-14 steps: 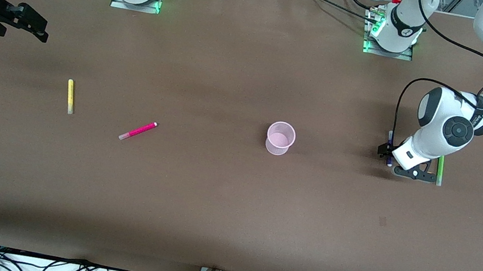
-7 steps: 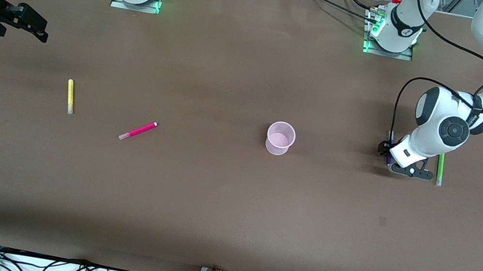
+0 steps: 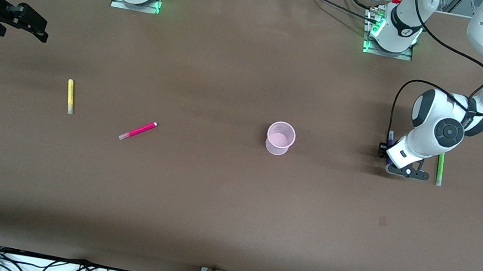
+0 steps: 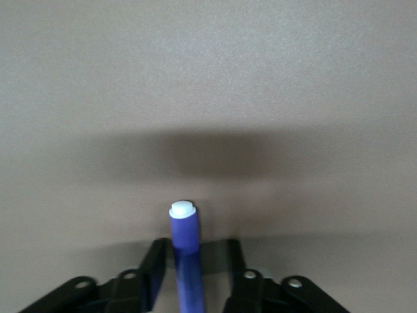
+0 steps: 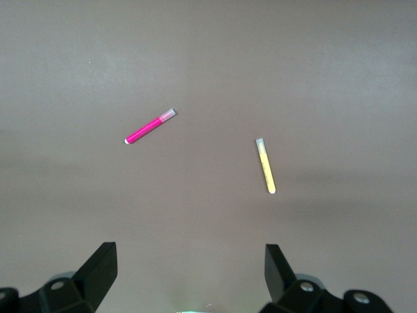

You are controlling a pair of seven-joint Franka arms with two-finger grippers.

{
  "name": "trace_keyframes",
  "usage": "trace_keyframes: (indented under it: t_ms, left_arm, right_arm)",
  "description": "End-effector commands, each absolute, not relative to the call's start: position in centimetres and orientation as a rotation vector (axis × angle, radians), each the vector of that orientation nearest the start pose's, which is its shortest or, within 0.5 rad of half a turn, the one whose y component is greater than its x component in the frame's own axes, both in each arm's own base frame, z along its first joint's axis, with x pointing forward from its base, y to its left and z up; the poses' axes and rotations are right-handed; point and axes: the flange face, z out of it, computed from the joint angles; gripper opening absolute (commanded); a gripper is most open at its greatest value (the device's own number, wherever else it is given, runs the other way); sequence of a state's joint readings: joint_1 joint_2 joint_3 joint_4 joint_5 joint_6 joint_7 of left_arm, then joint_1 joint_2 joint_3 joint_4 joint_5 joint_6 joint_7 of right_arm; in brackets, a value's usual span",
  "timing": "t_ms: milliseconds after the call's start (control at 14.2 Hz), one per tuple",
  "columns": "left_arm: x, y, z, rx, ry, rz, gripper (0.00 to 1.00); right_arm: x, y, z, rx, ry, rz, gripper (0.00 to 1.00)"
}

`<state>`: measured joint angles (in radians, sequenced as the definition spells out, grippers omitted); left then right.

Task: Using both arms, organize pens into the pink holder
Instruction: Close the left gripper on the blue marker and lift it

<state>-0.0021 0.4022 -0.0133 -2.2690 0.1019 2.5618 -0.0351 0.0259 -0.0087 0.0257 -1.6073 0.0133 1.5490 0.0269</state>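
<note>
Down at the bench [image 3: 211, 199], toward the left arm's end from the pink holder [image 3: 280, 137], the left gripper [image 4: 193, 277] is set around the dark purple pen [image 4: 186, 251]. The pen is seen between the two fingers [image 4: 154, 270], its pale end pointing out past them, but a narrow gap shows on each side, so the gripper is spread and nothing is grasped. In the front view the purple pen [image 3: 389, 141] is mostly covered by the wrist, with only its upper part showing. The green pen [image 3: 439, 169] lies on the bench just beside that gripper, farther from the holder.

The pink holder stands upright near the middle of the bench. Toward the right arm's end from the holder, the magenta pen [image 3: 137, 131] lies at a slant, and the yellow pen [image 3: 70, 96] lies farther from the holder again. The right arm waits, its right gripper [image 5: 189, 270] held above the bench edge with fingers spread wide, released and carrying nothing.
</note>
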Motion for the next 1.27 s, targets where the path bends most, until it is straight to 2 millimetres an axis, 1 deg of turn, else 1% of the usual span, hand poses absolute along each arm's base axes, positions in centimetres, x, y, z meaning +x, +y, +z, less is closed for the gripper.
trace_keyframes:
  t_ms: [0, 141, 283, 353, 424, 636, 707, 777, 848, 918, 989, 1060, 1130, 1201]
  left_arm:
    - [52.7, -0.9, 16.8, -3.085, 0.127, 0.156, 0.0]
    - [52.8, -1.0, 17.0, -3.084, 0.129, 0.154, 0.0]
    - [53.6, -1.0, 18.1, -3.083, 0.124, 0.133, 0.0]
    - [54.2, -1.0, 19.2, -3.081, 0.126, 0.13, 0.0]
    - [55.1, -1.0, 20.4, -3.074, 0.165, 0.149, 0.0]
    - [58.4, -0.9, 25.3, -3.057, 0.3, 0.284, 0.0]
    - [59.4, -1.6, 27.2, -3.078, 0.305, 0.325, 0.0]
    - [60.1, -2.6, 28.9, -3.106, 0.36, 0.36, 0.0]
    - [60.6, -4.5, 30.5, -3.132, 0.471, 0.379, 0.0]
    - [61.4, -5.8, 32.3, -3.163, 0.548, 0.363, 0.0]
    - [61.7, -6.3, 33.4, -3.215, 0.595, 0.369, 0.0]
    - [61.9, -7.1, 34.6, -3.292, 0.68, 0.382, 0.0]
    - [61.8, -8.3, 36.0, -3.407, 0.779, 0.408, 0.0]
    - [62.0, -9.4, 36.9, -3.491, 0.897, 0.398, 0.0]
  right_arm:
    - [54.9, 2.7, 61.5, -3.139, -0.036, 0.07, 1.0]
    - [54.9, 2.7, 61.5, -3.139, -0.036, 0.072, 1.0]
    - [54.9, 2.8, 61.5, -3.139, -0.039, 0.07, 1.0]
    - [54.9, 2.7, 61.5, -3.139, -0.036, 0.068, 1.0]
    - [54.9, 2.7, 61.5, -3.139, -0.036, 0.07, 1.0]
    - [54.9, 2.8, 61.5, -3.138, -0.039, 0.065, 1.0]
    - [55.0, 2.9, 61.6, -3.132, -0.038, 0.054, 1.0]
    - [55.1, 3.0, 61.6, -3.131, -0.041, 0.037, 1.0]
    - [55.2, 3.0, 61.6, -3.131, -0.041, 0.03, 1.0]
    - [55.3, 3.1, 61.7, -3.134, -0.045, 0.013, 1.0]
    - [55.5, 3.2, 61.7, -3.129, -0.067, -0.002, 1.0]
    - [56.0, 3.4, 61.2, -3.122, -0.073, -0.009, 1.0]
    - [56.5, 3.5, 61.0, -3.119, -0.075, -0.032, 1.0]
    - [57.5, 3.7, 59.9, -3.122, -0.084, -0.047, 1.0]
